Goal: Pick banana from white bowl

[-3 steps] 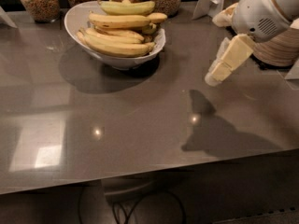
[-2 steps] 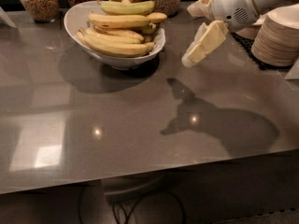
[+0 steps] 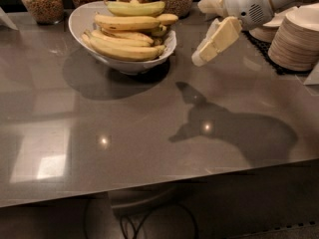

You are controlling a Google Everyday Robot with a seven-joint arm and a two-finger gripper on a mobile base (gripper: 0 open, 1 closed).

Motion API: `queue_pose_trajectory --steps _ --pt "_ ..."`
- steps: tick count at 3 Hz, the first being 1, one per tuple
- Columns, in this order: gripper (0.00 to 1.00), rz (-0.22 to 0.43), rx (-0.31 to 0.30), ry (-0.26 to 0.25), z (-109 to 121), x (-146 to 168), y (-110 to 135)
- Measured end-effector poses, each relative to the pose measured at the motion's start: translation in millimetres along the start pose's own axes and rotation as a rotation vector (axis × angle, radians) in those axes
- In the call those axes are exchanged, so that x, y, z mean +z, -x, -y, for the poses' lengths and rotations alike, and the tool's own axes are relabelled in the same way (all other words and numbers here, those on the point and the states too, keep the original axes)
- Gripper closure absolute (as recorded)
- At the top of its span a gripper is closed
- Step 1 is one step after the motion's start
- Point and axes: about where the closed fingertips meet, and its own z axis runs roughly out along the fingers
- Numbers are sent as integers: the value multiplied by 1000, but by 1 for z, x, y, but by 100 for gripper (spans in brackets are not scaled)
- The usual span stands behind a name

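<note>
The white bowl point(image 3: 79, 21) stands at the back left of the grey table, piled with several bananas. The banana point(image 3: 130, 22), long, nearly straight and ripe yellow, lies across the top of the pile. A paler greenish banana point(image 3: 135, 7) lies behind it. My gripper point(image 3: 200, 34) hangs in the air just right of the bowl, at about rim height, apart from it. Its cream fingers point(image 3: 217, 39) are spread and hold nothing. The arm comes in from the upper right.
Several glass jars point(image 3: 41, 1) of dry food line the back edge behind the bowl. Stacks of plates point(image 3: 296, 41) and small dishes stand on a black mat at the right. The table's front edge point(image 3: 159, 185) runs across below, with cables on the floor under it.
My gripper has moved left and a little farther back, from over the right part of the table to just beside the bowl. The bowl and bananas have not moved.
</note>
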Motion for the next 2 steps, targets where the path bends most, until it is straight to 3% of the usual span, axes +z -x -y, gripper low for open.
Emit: queue_pose_trajectory --steps 2 --pt "0 82 -239 36 21 34 56"
